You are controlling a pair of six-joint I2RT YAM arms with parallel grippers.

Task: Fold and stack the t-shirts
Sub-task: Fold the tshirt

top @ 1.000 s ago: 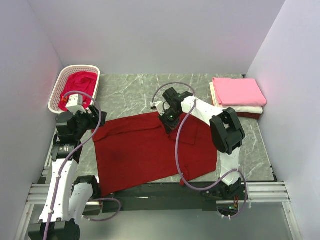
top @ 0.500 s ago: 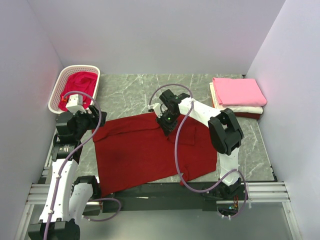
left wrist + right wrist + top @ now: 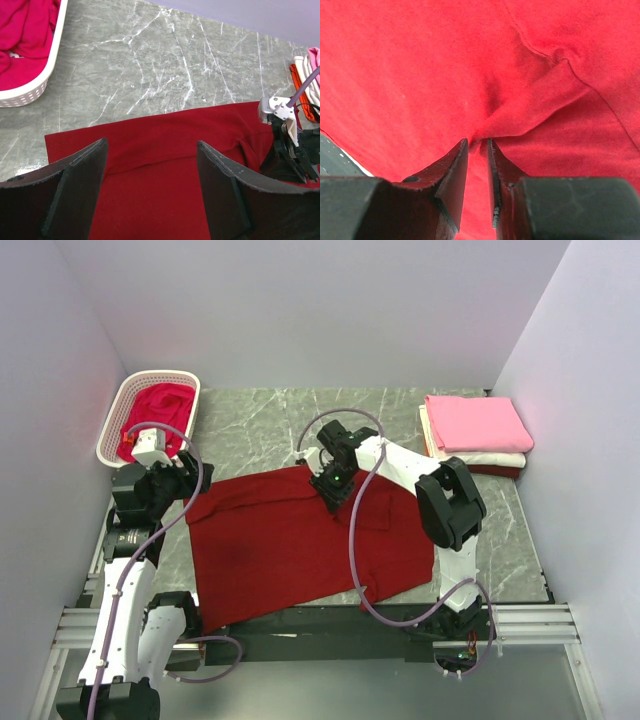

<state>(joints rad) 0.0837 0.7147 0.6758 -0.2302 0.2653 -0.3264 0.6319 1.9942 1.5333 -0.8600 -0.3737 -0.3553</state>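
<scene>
On red shirt, right fingers tip-down.

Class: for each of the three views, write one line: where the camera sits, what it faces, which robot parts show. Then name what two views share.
Top external: above and behind the bases, looking down at the dark red t-shirt; both arms show.
Left wrist: on the left arm, facing across the shirt; the open left gripper shows.
Right wrist: close above the shirt; the right gripper shows.
Shared: top and left wrist both show the white basket and right gripper.
</scene>
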